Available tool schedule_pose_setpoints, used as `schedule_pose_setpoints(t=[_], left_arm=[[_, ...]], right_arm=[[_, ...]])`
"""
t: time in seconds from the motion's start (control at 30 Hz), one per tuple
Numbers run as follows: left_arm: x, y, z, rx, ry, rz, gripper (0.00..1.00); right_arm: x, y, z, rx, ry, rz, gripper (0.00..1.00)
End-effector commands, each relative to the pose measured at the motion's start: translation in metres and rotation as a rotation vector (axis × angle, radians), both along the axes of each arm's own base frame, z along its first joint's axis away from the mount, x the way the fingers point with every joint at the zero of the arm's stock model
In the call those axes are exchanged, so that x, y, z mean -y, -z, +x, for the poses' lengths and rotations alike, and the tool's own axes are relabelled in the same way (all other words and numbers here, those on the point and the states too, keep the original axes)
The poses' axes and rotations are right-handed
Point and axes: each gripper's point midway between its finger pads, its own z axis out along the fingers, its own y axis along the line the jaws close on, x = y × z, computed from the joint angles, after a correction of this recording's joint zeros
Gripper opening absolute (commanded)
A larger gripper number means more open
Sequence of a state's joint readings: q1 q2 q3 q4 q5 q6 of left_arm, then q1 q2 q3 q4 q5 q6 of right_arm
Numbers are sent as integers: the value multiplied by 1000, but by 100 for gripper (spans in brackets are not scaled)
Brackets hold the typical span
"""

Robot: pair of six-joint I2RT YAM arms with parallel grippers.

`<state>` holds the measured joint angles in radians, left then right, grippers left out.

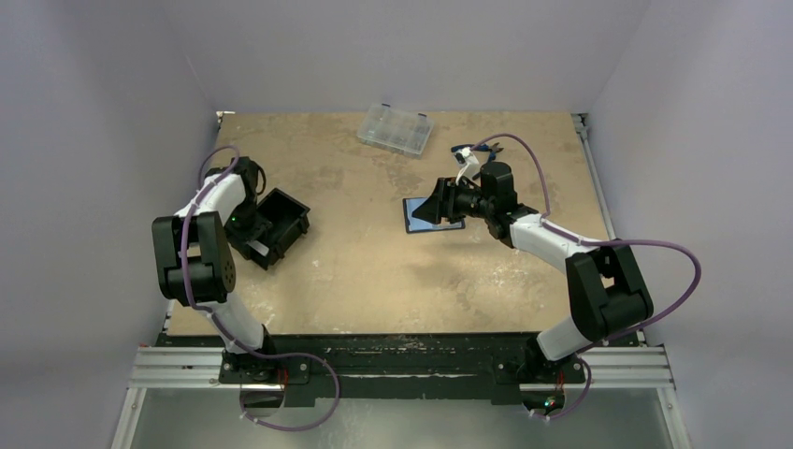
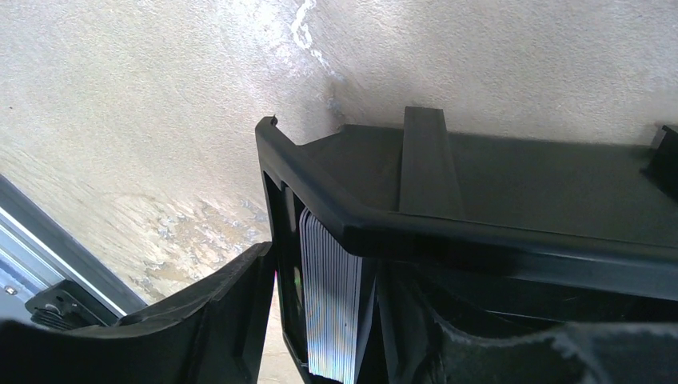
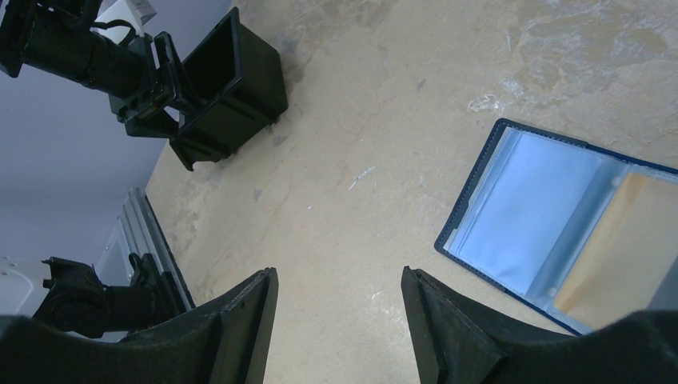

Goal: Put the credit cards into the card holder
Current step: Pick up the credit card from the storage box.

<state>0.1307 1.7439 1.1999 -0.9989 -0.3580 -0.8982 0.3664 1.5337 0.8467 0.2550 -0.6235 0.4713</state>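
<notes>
A stack of whitish-grey credit cards [image 2: 332, 308] stands edge-on inside the black open-topped box [image 2: 512, 192], close against its end wall. My left gripper [image 2: 332, 276] straddles that wall and the stack. One finger [image 2: 208, 320] is outside the box with a lit gap to the wall, and the other is inside, so the jaws are open. The navy card holder [image 3: 544, 232] lies unfolded on the table [image 1: 374, 271], showing its clear sleeves. My right gripper [image 3: 340, 276] hangs open over the card holder [image 1: 423, 223], holding nothing.
The black box [image 1: 273, 227] sits at the table's left side, with the left gripper [image 1: 254, 223] at it. A clear plastic compartment case [image 1: 395, 128] lies at the back centre. Purple cables loop off both arms. A metal rail [image 1: 402, 365] runs along the near edge.
</notes>
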Motion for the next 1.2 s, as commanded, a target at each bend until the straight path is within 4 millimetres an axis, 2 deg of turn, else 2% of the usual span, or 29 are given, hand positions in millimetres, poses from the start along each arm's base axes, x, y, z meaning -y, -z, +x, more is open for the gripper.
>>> schedule_pose_setpoints(t=[0.0,0.43,0.7,0.87,1.03,1.17], left_arm=[[-1,-13,-6,11,-1,3,52],[0,-17,-17,-9,12,3,51],[-4,-30,-17,14,9,28,48],[-6,-35,-15,30,8,34,43],[-6,-39,-13,40,12,40,34],[-8,-42,-11,43,15,47,31]], right_arm=[[-4,-6,-1,27,-22,19,66],[-4,-6,-2,27,-24,22,66],[-4,-8,-2,32,-24,24,66],[-4,-8,-2,33,-24,24,66],[-4,-9,-3,33,-25,26,66],[-4,-9,-2,33,-23,25,66]])
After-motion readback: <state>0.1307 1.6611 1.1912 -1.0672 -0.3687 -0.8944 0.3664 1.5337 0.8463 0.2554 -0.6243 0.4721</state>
